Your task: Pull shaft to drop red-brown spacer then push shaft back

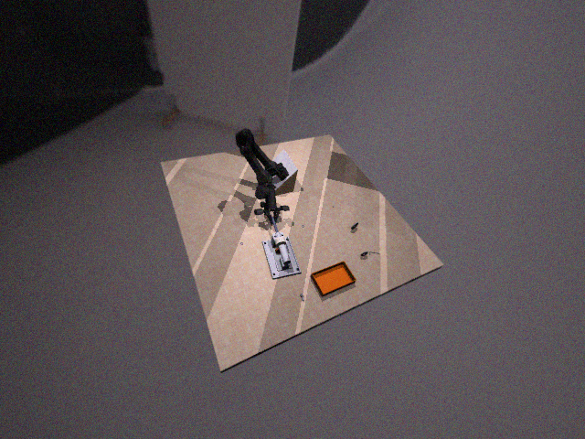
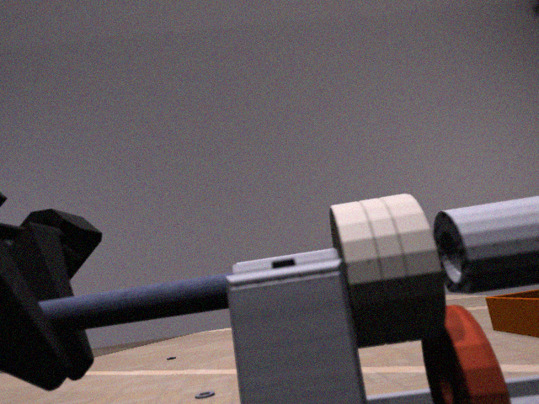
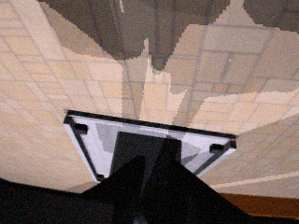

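Note:
My gripper (image 1: 272, 214) (image 2: 52, 304) (image 3: 155, 166) is shut on the blue-grey shaft (image 1: 275, 227) (image 2: 152, 300), which passes into the grey support post (image 2: 291, 339). Three pale spacers (image 1: 280, 240) (image 2: 382, 239) stand side by side against the post's far side. The red-brown spacer (image 1: 277, 250) (image 2: 472, 348) is off the shaft line, tilted and low beneath the gap between the pale spacers and the grey housing tube (image 1: 283, 253) (image 2: 500, 243). Its lower edge is out of view, so its contact below is hidden. No shaft shows in the gap; its tip is hidden.
The fixture stands on a pale base plate (image 1: 270, 262) (image 3: 91, 140). An orange tray (image 1: 339, 288) (image 2: 514, 315) (image 3: 252, 205) lies beside it. A pale block (image 1: 284, 161) stands by the arm. Small dark items (image 1: 354, 227) (image 1: 364, 253) and rings (image 2: 204, 395) (image 2: 171, 358) lie on the table.

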Robot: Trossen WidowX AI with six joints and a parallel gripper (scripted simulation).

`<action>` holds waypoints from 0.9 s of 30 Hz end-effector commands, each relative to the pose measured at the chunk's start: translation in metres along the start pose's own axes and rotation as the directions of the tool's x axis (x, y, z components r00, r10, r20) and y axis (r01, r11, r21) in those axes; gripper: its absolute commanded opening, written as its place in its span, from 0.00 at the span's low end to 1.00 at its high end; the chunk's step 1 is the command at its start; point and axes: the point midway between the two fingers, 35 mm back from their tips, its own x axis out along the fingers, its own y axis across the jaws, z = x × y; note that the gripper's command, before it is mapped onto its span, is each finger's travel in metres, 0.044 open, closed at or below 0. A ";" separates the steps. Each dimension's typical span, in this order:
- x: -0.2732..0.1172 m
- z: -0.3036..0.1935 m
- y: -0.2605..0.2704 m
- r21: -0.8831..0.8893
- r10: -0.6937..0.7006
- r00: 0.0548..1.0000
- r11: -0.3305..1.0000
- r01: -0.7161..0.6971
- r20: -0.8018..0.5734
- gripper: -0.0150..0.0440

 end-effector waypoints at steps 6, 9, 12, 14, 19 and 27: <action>0.003 -0.004 0.000 -0.002 -0.001 1.000 1.000 0.001 -0.005 0.25; 0.003 -0.005 0.000 -0.002 0.000 1.000 1.000 0.000 -0.005 0.25; 0.004 -0.006 0.000 -0.002 0.000 1.000 1.000 0.000 -0.005 0.25; 0.004 -0.006 0.000 -0.002 0.000 1.000 1.000 0.000 -0.005 0.25; 0.006 -0.008 0.000 -0.002 0.000 1.000 1.000 0.000 -0.005 0.25; 0.008 -0.009 0.000 -0.002 0.000 1.000 1.000 0.000 -0.005 0.25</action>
